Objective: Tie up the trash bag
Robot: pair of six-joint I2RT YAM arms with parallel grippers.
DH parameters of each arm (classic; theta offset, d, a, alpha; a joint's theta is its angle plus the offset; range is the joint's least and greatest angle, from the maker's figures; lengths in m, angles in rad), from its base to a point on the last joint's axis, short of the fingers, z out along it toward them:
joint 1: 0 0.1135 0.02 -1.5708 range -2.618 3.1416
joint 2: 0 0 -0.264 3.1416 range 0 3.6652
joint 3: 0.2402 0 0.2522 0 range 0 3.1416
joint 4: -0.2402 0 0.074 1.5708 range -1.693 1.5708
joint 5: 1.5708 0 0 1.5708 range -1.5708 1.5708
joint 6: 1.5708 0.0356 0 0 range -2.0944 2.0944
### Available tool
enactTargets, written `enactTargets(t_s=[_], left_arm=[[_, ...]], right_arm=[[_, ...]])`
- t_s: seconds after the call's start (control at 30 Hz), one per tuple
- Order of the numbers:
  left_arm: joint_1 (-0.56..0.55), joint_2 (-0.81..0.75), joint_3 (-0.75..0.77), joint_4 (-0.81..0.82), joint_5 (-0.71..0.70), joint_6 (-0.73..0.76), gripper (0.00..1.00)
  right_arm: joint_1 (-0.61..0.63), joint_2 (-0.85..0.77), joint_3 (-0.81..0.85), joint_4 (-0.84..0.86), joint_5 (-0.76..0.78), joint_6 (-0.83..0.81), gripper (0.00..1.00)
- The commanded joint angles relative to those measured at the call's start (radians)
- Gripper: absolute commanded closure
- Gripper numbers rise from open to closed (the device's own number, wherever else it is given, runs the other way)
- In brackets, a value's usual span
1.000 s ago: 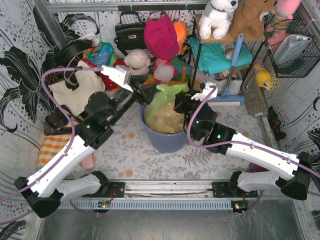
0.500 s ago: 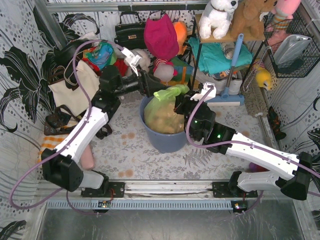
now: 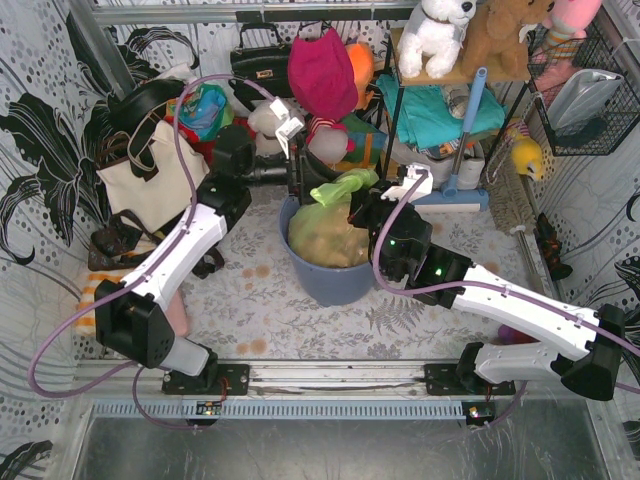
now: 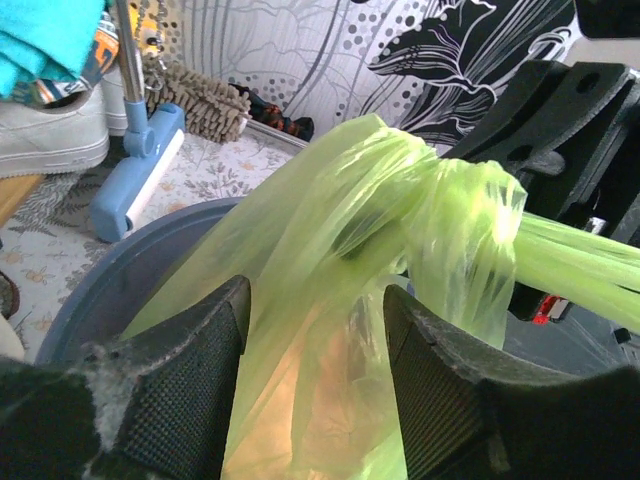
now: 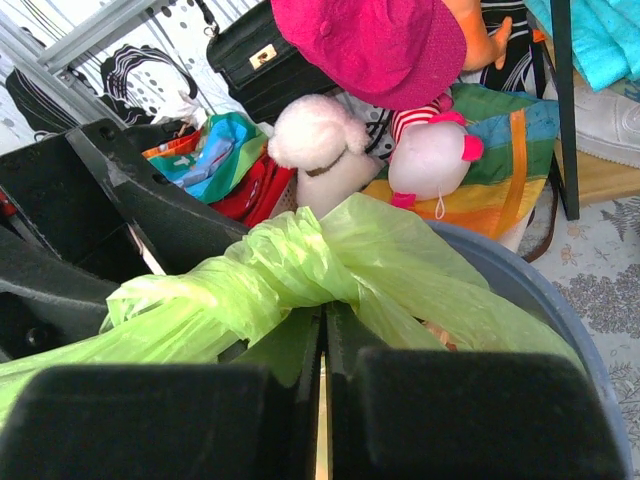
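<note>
The light-green trash bag [image 3: 325, 232] sits in a round blue-grey bin [image 3: 330, 282], with brown paper showing through it. Its top is gathered into a twisted neck [image 3: 347, 184] leaning left. My left gripper [image 3: 308, 180] reaches in from the back left. In the left wrist view it [image 4: 315, 385] is open, with loose bag plastic [image 4: 400, 200] lying between the fingers [image 4: 190, 395]. My right gripper [image 3: 358, 205] is at the bag's right side. In the right wrist view it [image 5: 325, 335] is shut on the plastic just under the twisted neck [image 5: 300, 265].
A cream tote bag [image 3: 150, 185] stands left of the bin, with stuffed toys and a pink cap [image 3: 322, 75] behind. A shelf with a blue-handled mop [image 3: 465, 130] is at the back right. A wire basket [image 3: 585, 100] hangs on the right wall.
My left arm has moved down and a little to the right, bringing its gripper to the bag's top. The bag's neck now leans left. The right arm has not moved.
</note>
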Motion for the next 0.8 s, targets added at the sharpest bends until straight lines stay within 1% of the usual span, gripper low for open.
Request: enactTargets(t_s=[0.0, 0.13, 0.27, 0.4, 0.53, 0.63, 0.77], left_arm=[[-0.021, 0.027, 0.048, 0.021, 0.038, 0.03, 0.4], [-0.023, 0.034, 0.062, 0.011, 0.041, 0.03, 0.69], [-0.023, 0.013, 0.064, -0.011, 0.045, 0.047, 0.9], [-0.023, -0.041, 0.039, -0.046, 0.019, 0.078, 0.95], [-0.023, -0.094, 0.009, -0.103, -0.008, 0.112, 0.96], [-0.022, -0.135, -0.028, -0.104, -0.009, 0.118, 0.96], [-0.023, -0.153, -0.025, -0.152, -0.011, 0.142, 0.96]], right_arm=[[-0.008, -0.004, 0.029, 0.018, -0.007, 0.028, 1.0], [-0.01, 0.002, 0.024, 0.026, -0.014, 0.036, 1.0], [-0.012, 0.011, 0.021, 0.038, -0.025, 0.04, 1.0], [-0.014, 0.017, 0.012, 0.06, -0.038, 0.042, 1.0], [-0.016, 0.027, 0.006, 0.079, -0.048, 0.049, 1.0], [-0.017, 0.037, 0.002, 0.097, -0.059, 0.055, 1.0], [-0.02, 0.049, -0.01, 0.141, -0.075, 0.054, 1.0]])
